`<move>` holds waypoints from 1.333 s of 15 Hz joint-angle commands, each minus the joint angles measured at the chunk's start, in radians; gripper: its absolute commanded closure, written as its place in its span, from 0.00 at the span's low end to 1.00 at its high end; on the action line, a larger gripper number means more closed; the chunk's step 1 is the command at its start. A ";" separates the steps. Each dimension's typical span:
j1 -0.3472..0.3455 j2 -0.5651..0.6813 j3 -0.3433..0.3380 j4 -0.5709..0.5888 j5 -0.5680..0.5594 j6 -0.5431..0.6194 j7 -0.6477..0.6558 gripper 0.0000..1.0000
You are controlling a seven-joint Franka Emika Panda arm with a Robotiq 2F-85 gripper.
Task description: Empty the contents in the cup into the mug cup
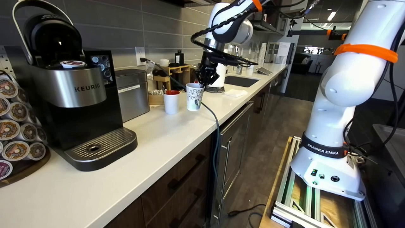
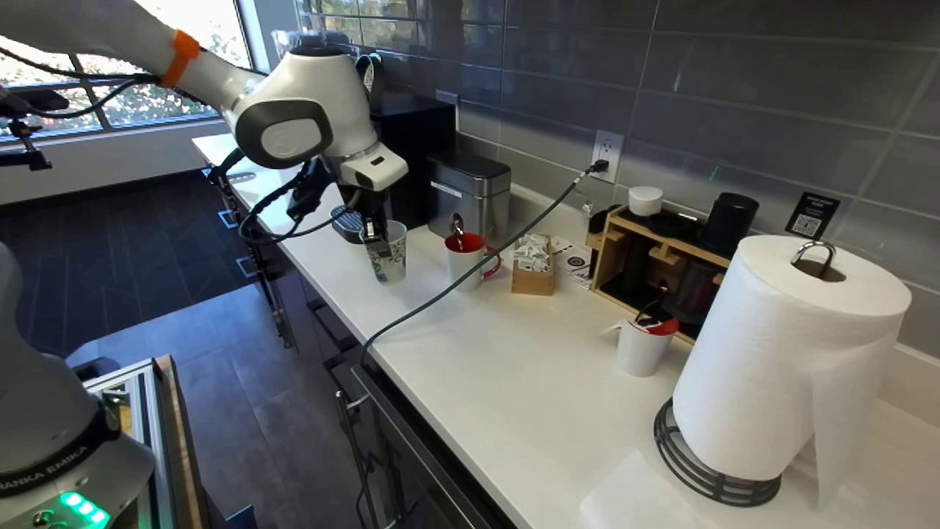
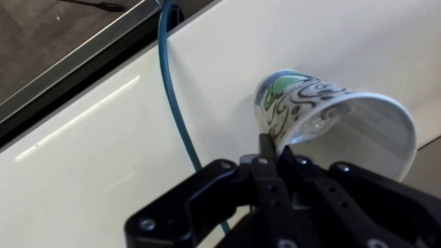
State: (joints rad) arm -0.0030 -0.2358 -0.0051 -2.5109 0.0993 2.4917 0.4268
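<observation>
The cup is a paper cup with dark swirls and a green-blue patch. It shows in both exterior views (image 1: 194, 98) (image 2: 393, 258) and in the wrist view (image 3: 293, 100). My gripper (image 3: 277, 148) is shut on its rim, one finger inside and one outside. Something clear and shiny lies inside the cup. The cup is close to the counter; I cannot tell whether it touches. The mug cup, white with a red inside and red handle, stands upright beside it in both exterior views (image 1: 171, 105) (image 2: 461, 270). A spoon leans in it. The mug is outside the wrist view.
A blue-grey cable (image 2: 433, 301) runs from the wall outlet across the counter near the mug and over the front edge. A coffee machine (image 1: 72, 85), a steel bin (image 2: 470, 192), a wooden packet box (image 2: 534, 279), a white container (image 2: 640, 349) and a paper towel roll (image 2: 786, 367) stand around.
</observation>
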 commanded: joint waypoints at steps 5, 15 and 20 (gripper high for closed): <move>-0.148 -0.249 0.024 -0.144 0.072 0.047 0.190 0.99; -0.524 -0.259 0.475 0.010 -0.279 0.101 0.868 0.99; -0.659 -0.233 0.587 0.108 -0.650 -0.030 1.169 0.99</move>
State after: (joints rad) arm -0.6069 -0.4970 0.5458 -2.4626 -0.3649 2.5591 1.4418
